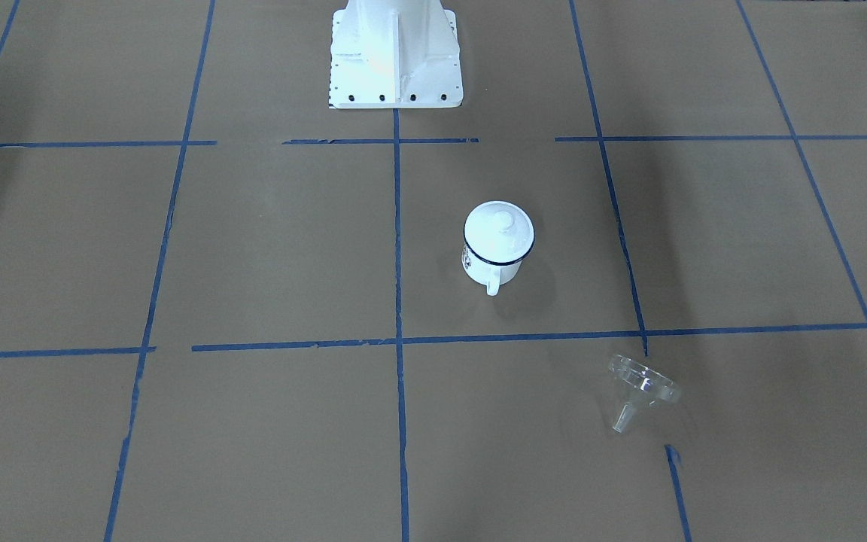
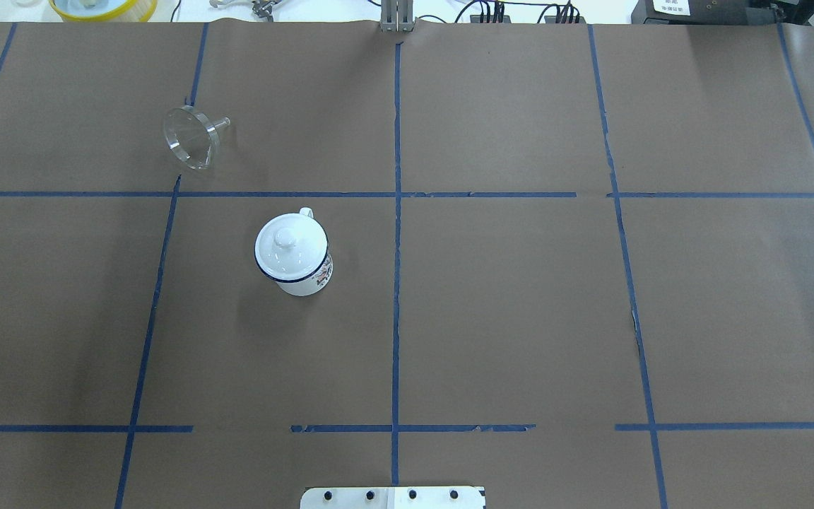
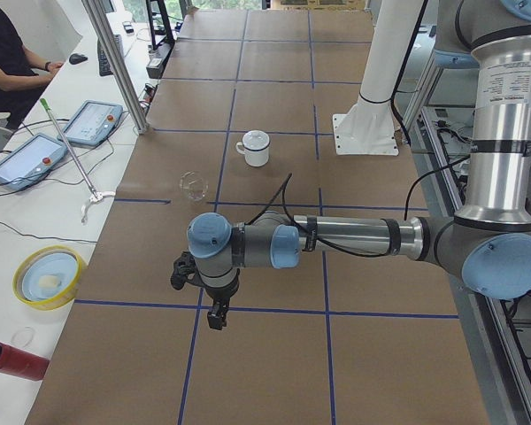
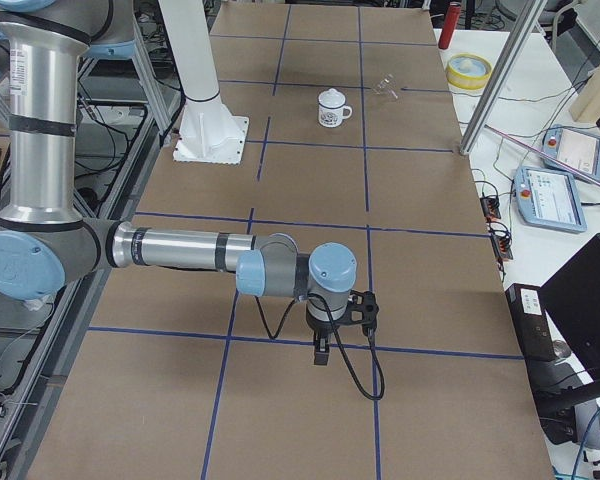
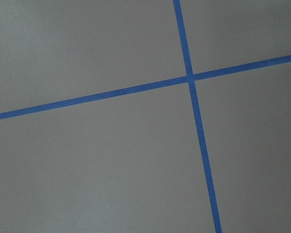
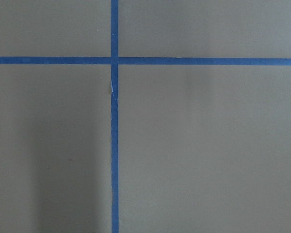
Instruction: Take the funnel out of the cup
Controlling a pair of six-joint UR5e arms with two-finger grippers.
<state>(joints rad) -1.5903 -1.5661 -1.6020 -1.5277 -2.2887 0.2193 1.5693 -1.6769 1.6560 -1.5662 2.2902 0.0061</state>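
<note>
Funnel (image 2: 191, 138) sideways, apart from cup (image 2: 306, 281)

The table (image 2: 520, 318) is covered in flat brown paper, ruled into large squares by blue tape lines (image 2: 396, 283). The cup (image 2: 308, 281) is white enamel with a dark blue rim; the mark on its side looks dark with perhaps a touch of red, too small to be sure. Its lid (image 2: 290, 247) is plain white. The funnel (image 2: 191, 138) is clear and colourless. The robot base (image 1: 396, 53) is glossy white; the left arm (image 3: 354, 237) and right arm (image 4: 180, 248) are silver with light blue joint caps.
</note>
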